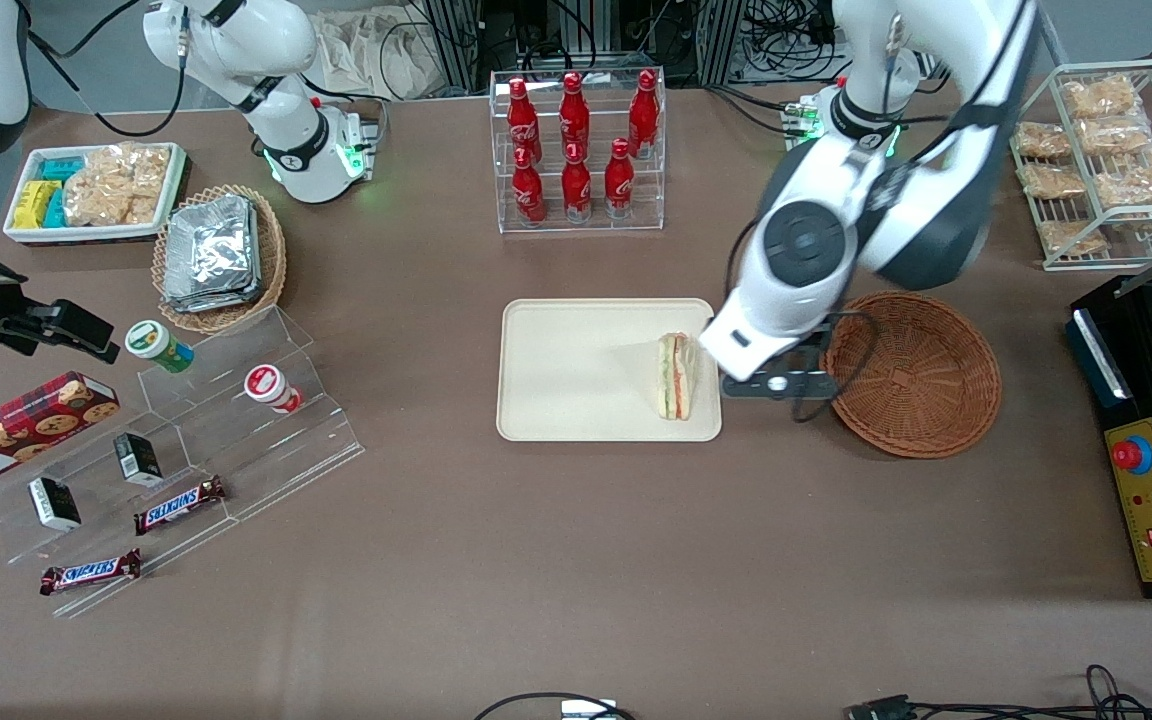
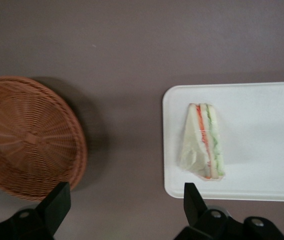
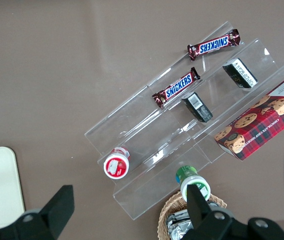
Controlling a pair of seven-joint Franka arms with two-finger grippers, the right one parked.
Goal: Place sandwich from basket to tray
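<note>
Placement looks done: the triangular white-bread sandwich lies on the cream rectangular plastic tray at frame centre, the round reddish-brown wicker basket sits empty, and the hand hovers open above the table between them.

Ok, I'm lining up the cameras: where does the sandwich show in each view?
Front view: the sandwich lies on the tray, at its end nearest the basket.
Left wrist view: sandwich on the tray, open gripper above the table.
Right wrist view: not in it.
Shared landmark: the tray.
</note>
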